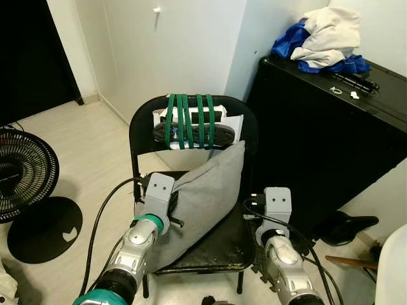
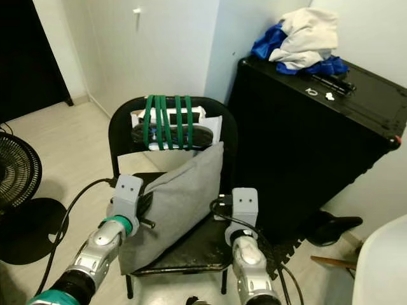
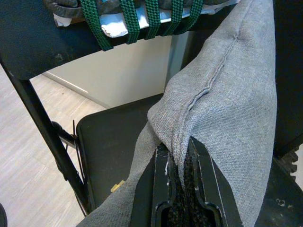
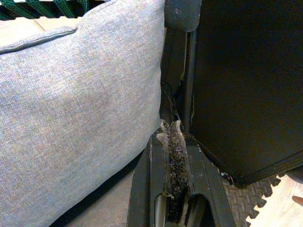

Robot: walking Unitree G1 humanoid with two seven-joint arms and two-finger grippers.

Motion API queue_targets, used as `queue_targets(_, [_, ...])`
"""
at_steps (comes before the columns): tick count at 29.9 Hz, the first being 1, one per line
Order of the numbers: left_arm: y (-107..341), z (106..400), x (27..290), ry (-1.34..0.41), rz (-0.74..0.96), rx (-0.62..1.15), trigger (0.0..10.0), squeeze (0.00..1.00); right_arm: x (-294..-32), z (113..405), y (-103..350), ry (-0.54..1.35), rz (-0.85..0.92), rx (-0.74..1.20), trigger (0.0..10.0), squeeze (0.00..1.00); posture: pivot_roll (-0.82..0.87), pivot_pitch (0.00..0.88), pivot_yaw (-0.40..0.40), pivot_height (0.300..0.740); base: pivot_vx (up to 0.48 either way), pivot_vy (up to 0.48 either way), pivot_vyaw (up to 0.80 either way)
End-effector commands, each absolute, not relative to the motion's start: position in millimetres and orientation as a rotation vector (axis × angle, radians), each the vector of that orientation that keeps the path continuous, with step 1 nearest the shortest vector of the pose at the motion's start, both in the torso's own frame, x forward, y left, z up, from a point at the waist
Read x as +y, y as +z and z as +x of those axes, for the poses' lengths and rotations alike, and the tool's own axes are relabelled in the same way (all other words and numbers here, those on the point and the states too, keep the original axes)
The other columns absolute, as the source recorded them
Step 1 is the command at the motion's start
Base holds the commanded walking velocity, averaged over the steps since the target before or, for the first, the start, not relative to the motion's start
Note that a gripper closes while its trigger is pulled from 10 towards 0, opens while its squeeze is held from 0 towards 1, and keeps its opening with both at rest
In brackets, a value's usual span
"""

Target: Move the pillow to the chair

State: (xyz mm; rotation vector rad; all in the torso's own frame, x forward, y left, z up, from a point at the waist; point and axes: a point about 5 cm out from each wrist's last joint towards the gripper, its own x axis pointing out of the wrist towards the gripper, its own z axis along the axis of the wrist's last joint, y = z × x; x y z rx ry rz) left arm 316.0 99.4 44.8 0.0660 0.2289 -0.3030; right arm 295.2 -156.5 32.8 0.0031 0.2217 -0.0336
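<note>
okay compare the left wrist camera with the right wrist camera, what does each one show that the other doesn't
Left wrist alone: the left gripper pinching a fold of the grey pillow, plus the chair's seat and pale floor.

Right wrist alone: the right gripper shut on nothing beside the pillow, the black cabinet and a foam floor mat.

Both: the pillow and the green straps on the chair back.

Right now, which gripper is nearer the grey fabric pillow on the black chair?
Left. The left gripper is pinching the grey fabric pillow at its seam edge; the right gripper sits shut beside the pillow's other end, not holding it.
</note>
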Motion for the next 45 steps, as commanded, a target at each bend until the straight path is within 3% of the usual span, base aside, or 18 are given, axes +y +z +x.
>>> queue_targets(1, [47, 317, 96, -0.313, 0.068, 0.206, 10.0, 0.0, -162, 291, 27, -0.05, 0.009, 0.255, 10.0, 0.0, -0.02, 0.058, -0.008, 0.7, 0.0, 0.0, 0.0])
queue_targets(22, [52, 321, 83, -0.385, 0.152, 0.188, 10.0, 0.0, -166, 289, 26, -0.065, 0.009, 0.254, 10.0, 0.0, -0.03, 0.075, -0.008, 0.645, 0.0, 0.0, 0.0])
queue_targets(45, [62, 330, 72, -0.442, 0.203, 0.166, 10.0, 0.0, -165, 286, 23, -0.065, 0.013, 0.266, 10.0, 0.0, -0.02, 0.085, 0.001, 0.631, 0.0, 0.0, 0.0])
